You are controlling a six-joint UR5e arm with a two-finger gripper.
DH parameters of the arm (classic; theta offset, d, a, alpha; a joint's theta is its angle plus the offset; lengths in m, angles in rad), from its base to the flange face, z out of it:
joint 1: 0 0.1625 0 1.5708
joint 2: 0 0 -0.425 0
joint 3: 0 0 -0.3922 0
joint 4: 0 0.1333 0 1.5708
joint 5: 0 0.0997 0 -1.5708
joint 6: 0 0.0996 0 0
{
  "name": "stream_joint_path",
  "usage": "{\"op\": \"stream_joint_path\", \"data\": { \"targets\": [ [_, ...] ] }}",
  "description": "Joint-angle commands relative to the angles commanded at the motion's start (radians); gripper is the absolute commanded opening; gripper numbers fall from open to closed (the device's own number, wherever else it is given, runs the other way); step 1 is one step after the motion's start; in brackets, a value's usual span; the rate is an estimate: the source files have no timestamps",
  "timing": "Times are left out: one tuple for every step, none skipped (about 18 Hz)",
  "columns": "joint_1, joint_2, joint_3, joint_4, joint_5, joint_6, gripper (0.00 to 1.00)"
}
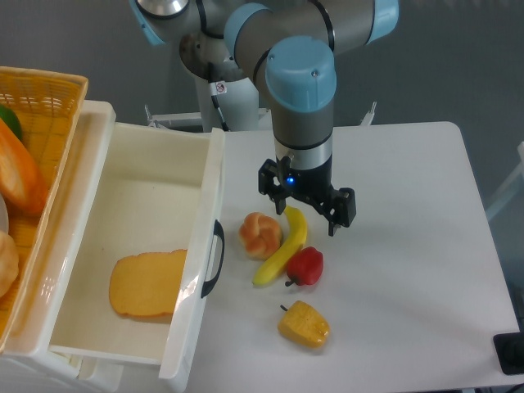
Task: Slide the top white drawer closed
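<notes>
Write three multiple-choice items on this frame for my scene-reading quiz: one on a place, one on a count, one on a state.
1. Where is the toast slice?
A. inside the top white drawer
B. on the table
C. in the basket

2. How many food items lie on the white table?
A. two
B. four
C. six

3. The drawer is:
A. shut
B. pulled open
C. removed

Answers: 1 A, it lies on the drawer floor. 2 B, bread roll, banana, red pepper, yellow pepper. 3 B, its interior shows.
</notes>
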Motion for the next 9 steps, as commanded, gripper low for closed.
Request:
{"op": "stream_joint_path", "data": {
  "targets": [
    [0.002, 0.0, -0.002, 0.0, 0.0, 0.002, 1.0],
    [0.002, 0.0, 0.0, 0.0, -0.001, 0.0, 1.0],
    [0.002, -0.002, 0.003, 0.0, -0.002, -0.002, 1.0],
    [0.002, -0.002, 0.005, 0.0, -0.002, 0.0, 1.0],
    [0.003, -0.003, 0.003, 0.0, 0.0, 0.0, 1.0],
    [0.003, -0.005, -0.001, 0.0, 0.002, 0.0, 1.0],
    [0.003, -0.005, -0.003, -0.001, 0.003, -0.005, 1.0],
    [0.003, -0.006, -0.008, -0.002, 0.005, -0.011, 1.0],
    [0.005, -0.005, -0.018, 0.0, 0.003, -0.017, 1.0]
  ]
}}
